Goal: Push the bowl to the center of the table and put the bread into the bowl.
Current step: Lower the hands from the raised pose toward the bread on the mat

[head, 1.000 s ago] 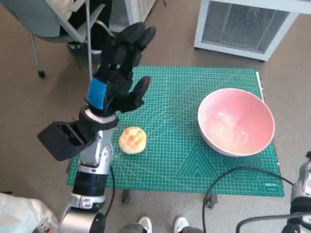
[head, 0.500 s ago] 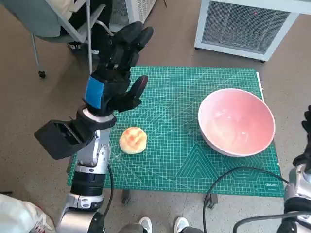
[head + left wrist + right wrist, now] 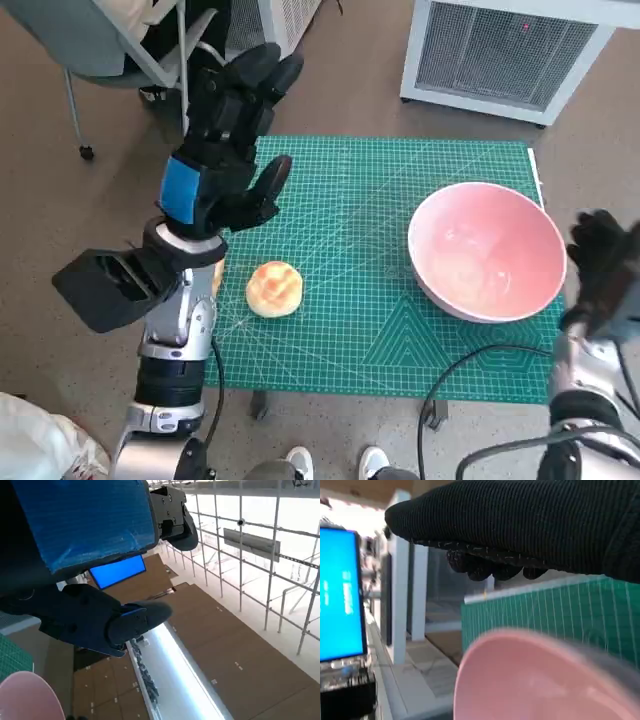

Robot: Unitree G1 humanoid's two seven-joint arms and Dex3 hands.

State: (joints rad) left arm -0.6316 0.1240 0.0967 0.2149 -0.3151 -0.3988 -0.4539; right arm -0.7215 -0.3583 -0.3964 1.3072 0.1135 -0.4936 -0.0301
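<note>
Nothing done yet: the pink bowl [image 3: 487, 250] sits at the green mat's [image 3: 350, 330] right side with the gloved right hand [image 3: 600, 265] just beside its rim, grip unclear, the left hand [image 3: 225, 150] hovers spread and empty, and the bread [image 3: 273, 288] lies untouched below it.

Bowl [image 3: 487, 250]: smooth pink, glossy, pale sheen inside; looks like plastic or glazed ware, cannot tell which.
Bread [image 3: 273, 288]: golden crust, soft matt shine.
Cutting mat [image 3: 370, 330] on the desk: matt green, rubbery, fine white printed grid.
Left robot hand [image 3: 222, 150]: hard black plastic, slightly shiny; blue tape [image 3: 181, 192] matt.
Right robot hand [image 3: 602, 264]: black ribbed knit glove, matt.
Floor [image 3: 60, 220]: dull brown, speckled.
</note>
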